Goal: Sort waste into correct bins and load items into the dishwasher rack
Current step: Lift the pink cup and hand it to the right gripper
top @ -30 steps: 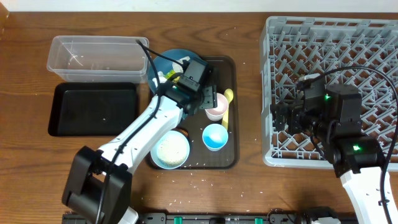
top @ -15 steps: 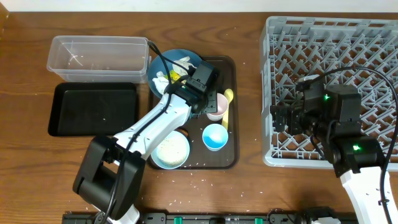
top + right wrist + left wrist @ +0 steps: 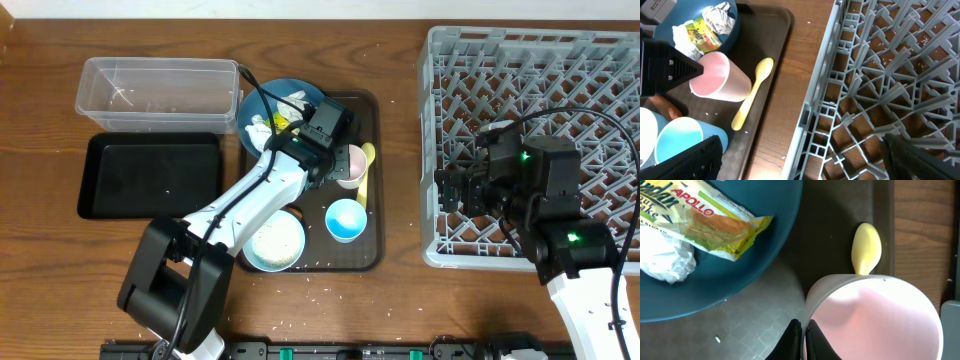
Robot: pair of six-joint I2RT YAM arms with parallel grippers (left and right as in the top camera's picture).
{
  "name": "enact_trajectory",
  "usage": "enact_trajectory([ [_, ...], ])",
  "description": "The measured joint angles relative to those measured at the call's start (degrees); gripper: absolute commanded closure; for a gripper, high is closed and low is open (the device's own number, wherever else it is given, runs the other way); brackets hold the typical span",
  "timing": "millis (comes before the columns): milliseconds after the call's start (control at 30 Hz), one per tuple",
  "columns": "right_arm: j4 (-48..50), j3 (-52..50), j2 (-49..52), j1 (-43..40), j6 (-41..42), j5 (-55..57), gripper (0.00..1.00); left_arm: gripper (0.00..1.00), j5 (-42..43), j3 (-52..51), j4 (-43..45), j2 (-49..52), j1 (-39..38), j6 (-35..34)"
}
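My left gripper [image 3: 803, 341] is shut on the near wall of the pink cup [image 3: 875, 320], one finger inside the rim and one outside. The cup [image 3: 351, 166] stands on the dark-brown serving tray [image 3: 370, 255], next to the yellow spoon [image 3: 365, 172]. Just beyond it, the dark-blue plate [image 3: 740, 275] holds a yellow-green wrapper [image 3: 715, 225] and a white paper wad [image 3: 665, 262]. The light-blue cup [image 3: 346, 220] and white bowl [image 3: 273, 242] sit nearer the front of the tray. My right gripper [image 3: 805, 165] hangs open over the left edge of the grey dishwasher rack [image 3: 540, 100], holding nothing.
A clear tub [image 3: 155, 95] and a shallow black tray [image 3: 150, 175] lie left of the serving tray. Rice grains are scattered on the wood [image 3: 320, 292] in front of the tray. A strip of bare table separates the tray from the rack.
The left gripper has closed on the pink cup's rim, and the cup has shifted slightly right. The left arm came down a little over the tray. The right arm has not moved.
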Motion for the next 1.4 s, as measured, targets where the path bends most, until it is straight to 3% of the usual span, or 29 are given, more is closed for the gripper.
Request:
enact_trajectory([
  [233,0.04,0.00,0.00,0.00,0.00,0.00,0.02,0.94,0.46,-0.02,-0.07,0.07,0.15,0.00],
  [433,3.85,0.00,0.00,0.00,1.25,-0.09,0.04,0.94,7.89,-0.02,-2.03,-1.81,5.16,0.02],
  [767,19.06,0.22,3.08,0.00,4.17,-11.96,0.01,0.94,35.74,0.70,-3.56,-14.47,23.82,-0.02],
  [1000,36.76,0.46,12.15,0.00,5.07,-30.80,0.10,0.94,56.15,0.70,-3.72,-14.62,24.79,0.33],
  [1200,44.61,0.55,16.87,0.00,6.60,-44.06,0.09,0.94,65.61,0.70,-3.69,-14.62,24.74,0.48],
  [1400,47.17,0.57,19.21,1.18,7.54,-50.31,0.06,0.94,70.60,0.70,-3.76,-14.62,24.76,0.48],
])
